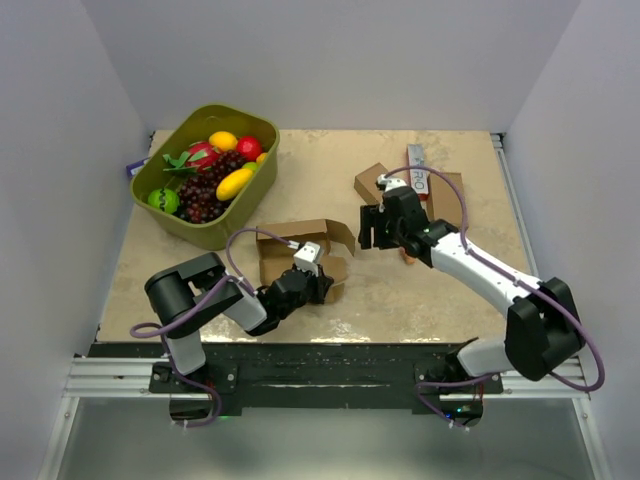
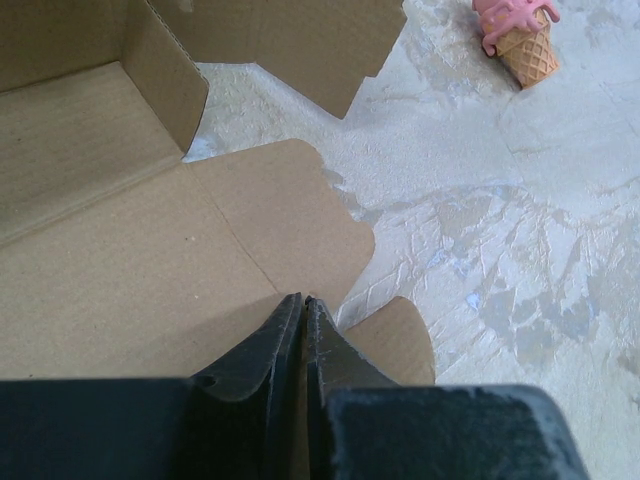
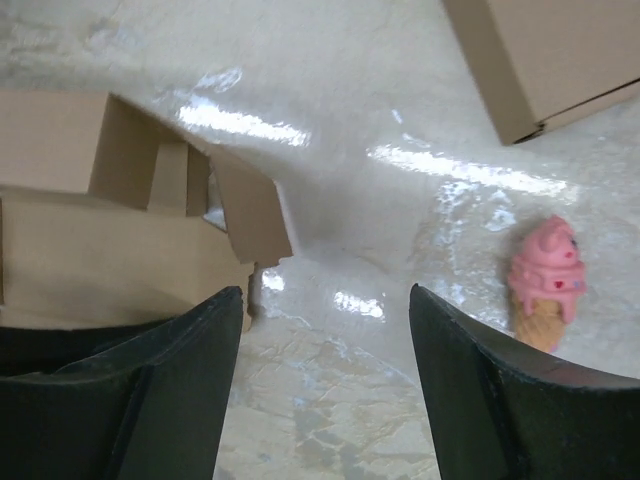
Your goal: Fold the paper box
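Observation:
The paper box [image 1: 298, 252] lies opened out on the table in front of the left arm, its tray walls and side flaps standing up. In the left wrist view its flat lid panel [image 2: 150, 270] fills the left side. My left gripper [image 2: 303, 298] is shut at the near edge of that panel, beside a small rounded flap [image 2: 400, 340], with cardboard showing between the fingers. In the top view the left gripper [image 1: 318, 281] sits at the box's near right corner. My right gripper [image 1: 371, 233] is open and empty, right of the box. The box also shows at the left of the right wrist view [image 3: 100, 250], beyond the open right gripper [image 3: 325, 292].
An olive bin [image 1: 258, 185] of toy fruit stands at the back left. Two plain brown boxes [image 1: 372, 181] [image 1: 446, 196] and a white-and-red carton [image 1: 417, 170] lie at the back right. A pink toy ice-cream cone [image 3: 545, 280] lies on the table, also in the left wrist view [image 2: 522, 38].

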Controlling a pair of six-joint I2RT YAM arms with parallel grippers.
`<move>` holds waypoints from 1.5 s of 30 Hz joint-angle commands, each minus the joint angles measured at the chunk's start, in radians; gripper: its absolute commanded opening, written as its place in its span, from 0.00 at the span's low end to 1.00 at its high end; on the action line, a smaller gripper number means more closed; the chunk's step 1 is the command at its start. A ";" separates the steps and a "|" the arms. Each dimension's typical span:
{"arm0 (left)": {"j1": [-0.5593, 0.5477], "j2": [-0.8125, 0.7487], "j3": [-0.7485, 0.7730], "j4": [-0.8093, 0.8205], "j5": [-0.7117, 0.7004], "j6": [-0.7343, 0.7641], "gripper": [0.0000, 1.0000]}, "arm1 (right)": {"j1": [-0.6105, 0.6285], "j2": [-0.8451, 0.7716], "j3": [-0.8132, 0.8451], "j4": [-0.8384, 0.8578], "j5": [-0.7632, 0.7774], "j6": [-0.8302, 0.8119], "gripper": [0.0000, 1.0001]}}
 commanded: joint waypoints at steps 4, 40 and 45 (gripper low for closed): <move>-0.007 0.003 0.008 -0.123 -0.033 -0.011 0.10 | 0.015 -0.030 -0.107 0.181 -0.121 -0.085 0.68; -0.007 0.023 0.068 -0.226 -0.038 -0.002 0.08 | 0.249 0.165 -0.021 0.195 0.012 -0.056 0.00; -0.007 0.021 0.056 -0.199 -0.022 0.006 0.08 | 0.266 0.231 -0.017 0.207 0.009 -0.019 0.00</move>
